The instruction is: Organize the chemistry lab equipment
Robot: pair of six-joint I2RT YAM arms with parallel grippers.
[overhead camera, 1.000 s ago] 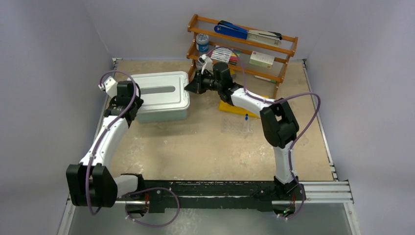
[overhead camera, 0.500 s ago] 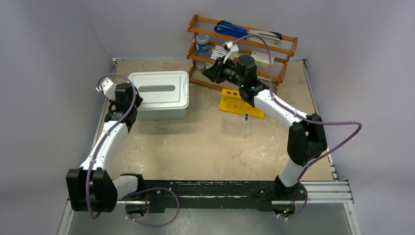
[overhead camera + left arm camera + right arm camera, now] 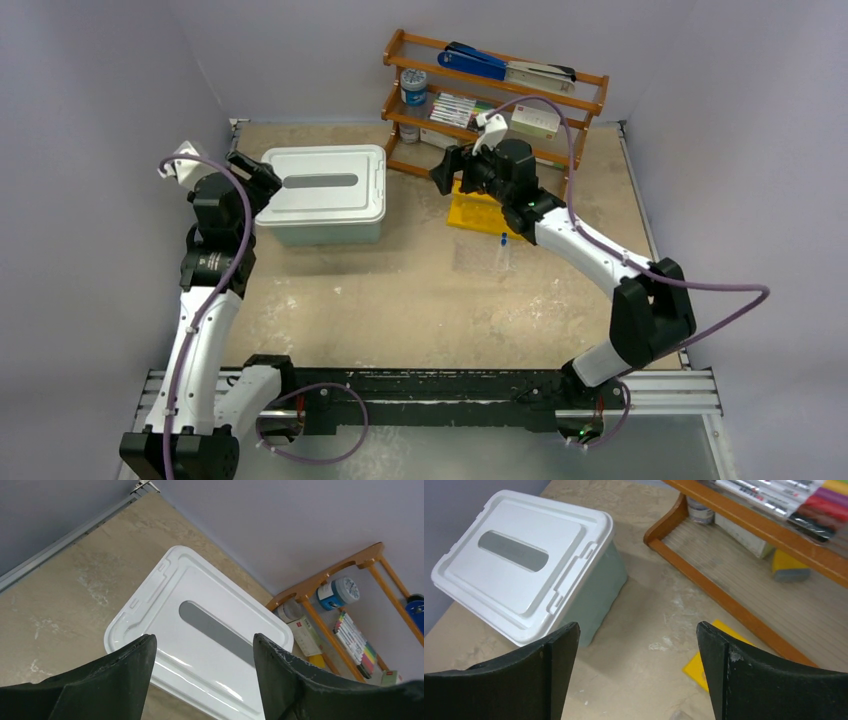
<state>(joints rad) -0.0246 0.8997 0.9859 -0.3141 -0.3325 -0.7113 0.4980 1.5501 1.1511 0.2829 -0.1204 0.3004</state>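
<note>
Hovering released: right end effector (image 3: 636,630) at the yellow rack's (image 3: 475,213) eleven o'clock, left end effector (image 3: 202,645) at the bin's (image 3: 330,232) nine o'clock.

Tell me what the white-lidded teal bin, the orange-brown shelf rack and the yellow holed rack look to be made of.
White-lidded teal bin: plastic, probably; glossy moulded lid with highlights.
Orange-brown shelf rack: looks like varnished wood, rounded rails with slight sheen.
Yellow holed rack: likely matte plastic, uniform colour; too small to be sure.
</note>
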